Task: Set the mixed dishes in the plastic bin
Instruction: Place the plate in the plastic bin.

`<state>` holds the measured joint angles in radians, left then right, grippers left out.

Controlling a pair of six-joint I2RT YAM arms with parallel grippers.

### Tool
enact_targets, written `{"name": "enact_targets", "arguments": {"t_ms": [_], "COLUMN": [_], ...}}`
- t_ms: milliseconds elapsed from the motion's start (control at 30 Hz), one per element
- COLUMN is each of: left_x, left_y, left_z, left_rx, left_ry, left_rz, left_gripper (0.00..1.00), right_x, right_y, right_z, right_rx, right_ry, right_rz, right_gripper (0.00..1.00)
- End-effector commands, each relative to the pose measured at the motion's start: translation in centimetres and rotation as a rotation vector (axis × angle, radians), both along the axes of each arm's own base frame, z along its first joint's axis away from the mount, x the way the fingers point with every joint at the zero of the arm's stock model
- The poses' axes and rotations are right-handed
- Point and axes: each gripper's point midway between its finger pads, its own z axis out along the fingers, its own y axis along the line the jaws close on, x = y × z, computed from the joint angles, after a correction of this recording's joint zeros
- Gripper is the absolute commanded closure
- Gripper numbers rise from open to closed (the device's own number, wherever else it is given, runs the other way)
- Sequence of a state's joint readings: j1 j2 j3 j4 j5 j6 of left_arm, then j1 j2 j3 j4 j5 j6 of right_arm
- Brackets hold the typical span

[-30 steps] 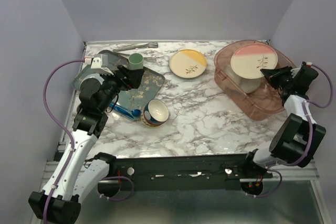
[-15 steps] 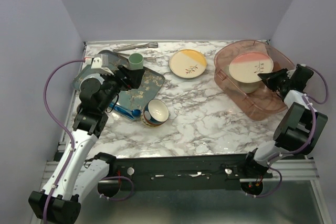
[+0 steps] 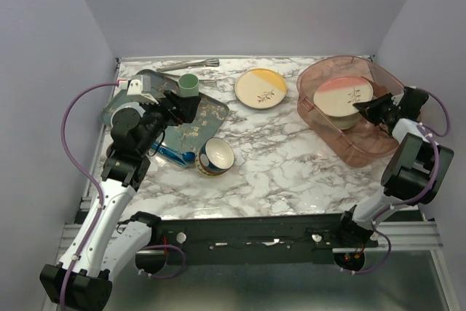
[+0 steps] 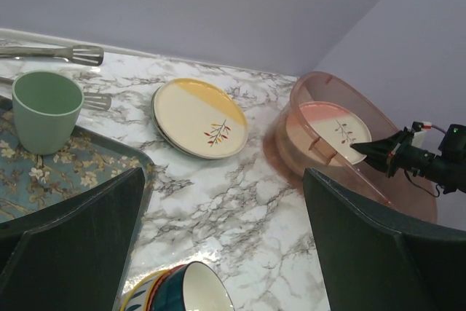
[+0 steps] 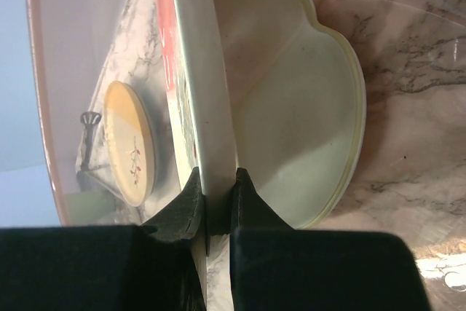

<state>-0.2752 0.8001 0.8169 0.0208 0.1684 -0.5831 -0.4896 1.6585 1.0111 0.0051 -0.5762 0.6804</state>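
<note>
The right fingers (image 5: 178, 205) are pinched on the rim of the pink-and-cream plate (image 3: 342, 97), which is held inside the plastic bin (image 3: 360, 147) over the cream three-section plate (image 5: 291, 107). The left fingers (image 4: 73, 253) are spread wide and empty above the floral tray (image 3: 211, 111).

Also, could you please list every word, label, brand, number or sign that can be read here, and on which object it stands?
No text can be read in any view.
The pink-and-cream plate and the yellow-and-cream plate carry only a drawn sprig, no letters.
The tray shows only a floral pattern, the bowl only a coloured pattern.
The plastic bin and the cup are plain.
</note>
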Motion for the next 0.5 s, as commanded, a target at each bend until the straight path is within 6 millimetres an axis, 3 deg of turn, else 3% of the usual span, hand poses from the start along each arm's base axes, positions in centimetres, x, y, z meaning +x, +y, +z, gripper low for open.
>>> {"name": "enact_targets", "arguments": {"t_ms": [0,467], "left_x": [0.3,0.2], "left_y": [0.1,0.1], "left_z": [0.0,0.2], "left_rx": [0.010,0.009], "left_ry": [-0.019,-0.022], "left_rz": [0.010,0.009], "left_gripper": [0.01,0.01], "right_x": [2.0,2.5], "right_y": [0.1,-0.1], "right_z": [2.8,1.2], "right_rx": [-0.041,-0.068], "right_ry": [-0.095,-0.052], "right_rz": [0.044,0.073], "right_gripper": [0.85,0.68]}}
